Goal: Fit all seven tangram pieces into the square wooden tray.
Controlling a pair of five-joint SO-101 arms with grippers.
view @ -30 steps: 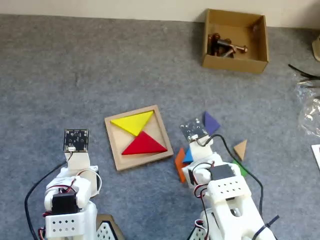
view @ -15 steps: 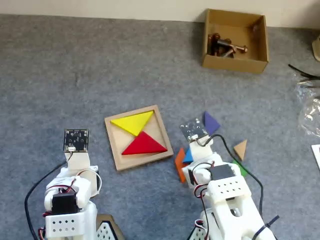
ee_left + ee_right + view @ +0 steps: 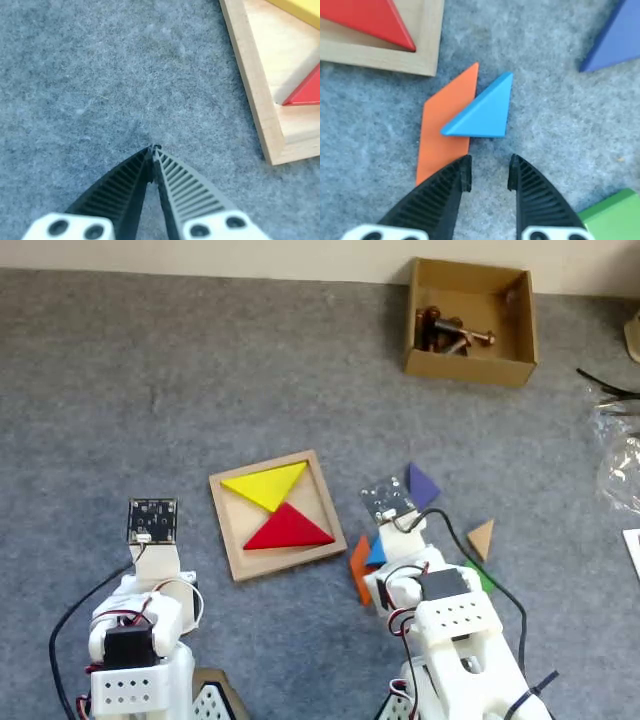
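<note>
The square wooden tray (image 3: 226, 530) lies mid-table holding a yellow triangle (image 3: 266, 485) and a red triangle (image 3: 288, 528). Right of it lie an orange parallelogram (image 3: 359, 558), a light blue triangle (image 3: 376, 553), a dark blue piece (image 3: 420, 484), a tan triangle (image 3: 482, 537) and a green piece (image 3: 484, 580). My right gripper (image 3: 489, 170) is open, just short of the light blue triangle (image 3: 482, 112) and orange parallelogram (image 3: 442, 130), with the green piece (image 3: 610, 212) beside it. My left gripper (image 3: 152, 148) is shut over bare carpet, beside the tray's edge (image 3: 252, 85).
A cardboard box (image 3: 470, 370) with brown metal parts stands at the back right. Cables and a plastic bag (image 3: 618, 460) lie along the right edge. Grey carpet covers the table, with free room at the back left.
</note>
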